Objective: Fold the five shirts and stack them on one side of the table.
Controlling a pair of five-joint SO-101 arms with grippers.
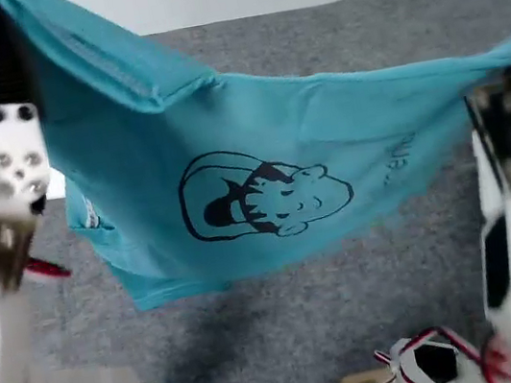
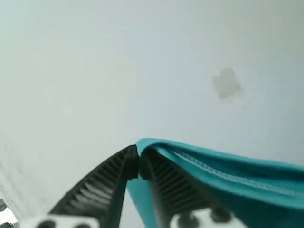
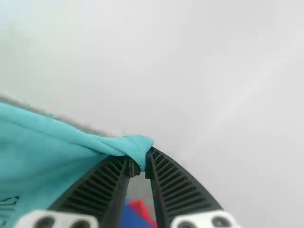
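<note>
A single teal shirt [image 1: 258, 142] hangs spread in the air above the grey table [image 1: 310, 47], strung between the two arms. In the high view its long axis runs crosswise over the table, from the upper left corner down to the right edge, sagging a little in the middle. The top edge is folded over into a ridge, and a stitched hem shows along the raised left end. The lower edge droops toward the table and throws a soft shadow on it.

On the side facing the camera is a dark outline drawing of a cartoon head inside an oval, lying on its side. Faint lettering sits nearer the right end.

The left claw [image 2: 138, 156] is closed almost completely, its ribbed fingers pinching the stitched edge of the shirt at their tips, with a pale wall [image 2: 95, 71] behind. The right claw [image 3: 141, 164] is likewise nearly closed, gripping a bunched corner of the fabric between its fingertips. The cloth trails away from it toward the other arm.
</note>
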